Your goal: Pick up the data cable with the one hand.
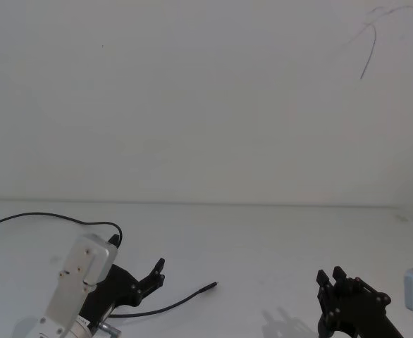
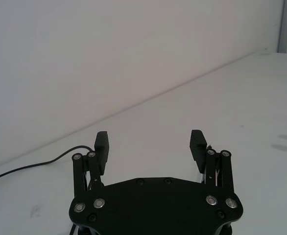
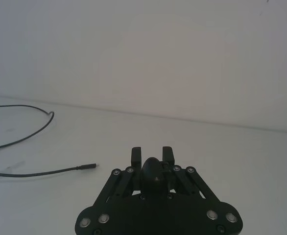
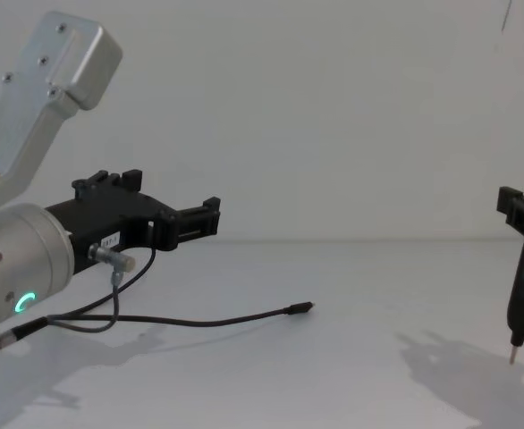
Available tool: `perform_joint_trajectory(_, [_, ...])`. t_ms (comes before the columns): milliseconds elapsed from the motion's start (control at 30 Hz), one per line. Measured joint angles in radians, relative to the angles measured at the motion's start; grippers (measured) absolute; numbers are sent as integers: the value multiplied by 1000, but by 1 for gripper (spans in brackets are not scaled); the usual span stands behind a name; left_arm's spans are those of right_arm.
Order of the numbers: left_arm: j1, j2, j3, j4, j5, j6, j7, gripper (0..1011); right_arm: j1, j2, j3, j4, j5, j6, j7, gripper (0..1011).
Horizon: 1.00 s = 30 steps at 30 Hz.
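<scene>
Data cable (image 1: 182, 301) lies flat on the white table (image 1: 277, 232), lower centre of the head frame, its plug end free. Left gripper (image 1: 157, 273), lower left, is spread wide and empty, near the cord. Right gripper (image 1: 333, 276), lower right, clamps a pen-shaped tool (image 4: 523, 286).

Data cable (image 1: 182, 301) runs behind the left end effector (image 1: 158, 273) in the head view, its course from there hidden; plug (image 1: 212, 285) too small to read. Right end effector (image 1: 331, 275): cut by the bottom edge here, by the right edge in the chest view. From its wrist, the pen-shaped tool (image 4: 519, 286) it clamps sits mostly buried under its own body.
</scene>
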State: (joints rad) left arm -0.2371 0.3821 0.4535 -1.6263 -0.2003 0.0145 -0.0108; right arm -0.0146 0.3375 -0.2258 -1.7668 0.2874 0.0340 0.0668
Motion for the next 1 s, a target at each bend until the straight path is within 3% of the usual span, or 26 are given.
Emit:
perform_joint_trajectory(600, [0, 0, 1, 1, 0, -2, -2, 1001, 0, 0, 0, 0, 0, 0, 0, 251])
perform_joint_trajectory(1000, [-26, 17, 10, 16, -19, -28, -92, 1000, 0, 0, 0, 0, 0, 0, 0, 251])
